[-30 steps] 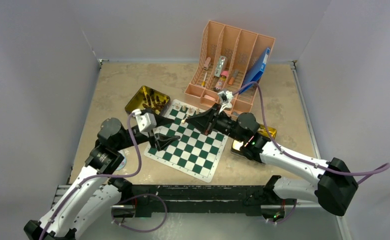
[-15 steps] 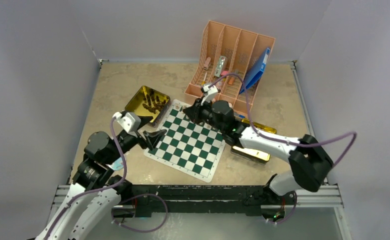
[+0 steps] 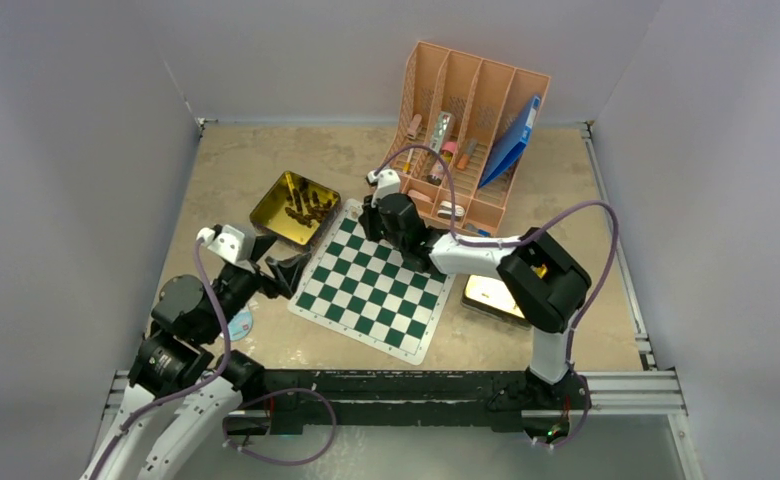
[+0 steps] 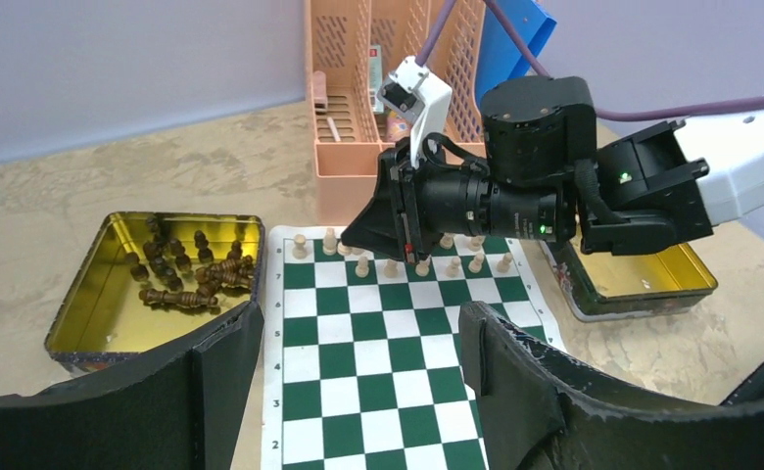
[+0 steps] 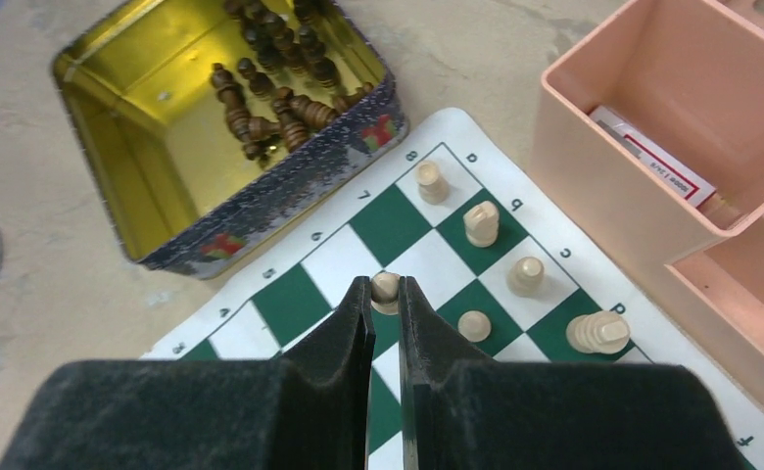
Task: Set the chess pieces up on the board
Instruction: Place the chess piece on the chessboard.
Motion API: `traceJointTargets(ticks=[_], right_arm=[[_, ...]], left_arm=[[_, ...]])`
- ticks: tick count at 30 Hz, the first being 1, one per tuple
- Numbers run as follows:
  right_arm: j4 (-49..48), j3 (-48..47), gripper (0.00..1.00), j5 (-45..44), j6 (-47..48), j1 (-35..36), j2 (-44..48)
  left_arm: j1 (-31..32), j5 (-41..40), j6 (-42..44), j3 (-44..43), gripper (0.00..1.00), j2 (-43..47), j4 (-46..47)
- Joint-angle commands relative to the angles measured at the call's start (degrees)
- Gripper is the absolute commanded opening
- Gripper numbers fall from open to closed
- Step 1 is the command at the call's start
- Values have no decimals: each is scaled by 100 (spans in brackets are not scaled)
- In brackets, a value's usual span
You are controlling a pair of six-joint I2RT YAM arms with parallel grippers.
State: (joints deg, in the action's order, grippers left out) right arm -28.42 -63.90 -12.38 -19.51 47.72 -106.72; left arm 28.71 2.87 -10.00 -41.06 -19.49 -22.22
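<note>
A pale pawn (image 5: 386,287) is grasped upright between the tips of the right claw (image 5: 386,297), low over the board (image 5: 295,294) near its far left corner; it is held beside the pale pieces (image 5: 480,223) already stood there, seemingly to fill the second row; contact with the square cannot be told; the left claw (image 4: 354,338) is spread empty at the board's left edge, kept clear, near the tin (image 4: 94,308) of dark pieces (image 4: 187,279).

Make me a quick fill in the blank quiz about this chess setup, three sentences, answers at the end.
1. The dark brown pieces lie in the gold ____.
2. The left claw is ____ and holds nothing.
3. The right claw is shut on a pale piece at the far end of the chess ____.
Missing words: tin; open; board.
</note>
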Motion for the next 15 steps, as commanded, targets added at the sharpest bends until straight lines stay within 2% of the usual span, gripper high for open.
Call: traceJointTargets(ticks=[1, 9, 15], right_arm=[[-258, -322, 6, -420, 228, 36, -228], [-397, -560, 6, -408, 63, 34, -878], [-500, -591, 6, -501, 64, 35, -949]], left_arm=[[12, -269, -90, -201, 73, 153, 54], [-14, -59, -143, -191, 74, 96, 31], [-31, 102, -135, -190, 75, 0, 72]])
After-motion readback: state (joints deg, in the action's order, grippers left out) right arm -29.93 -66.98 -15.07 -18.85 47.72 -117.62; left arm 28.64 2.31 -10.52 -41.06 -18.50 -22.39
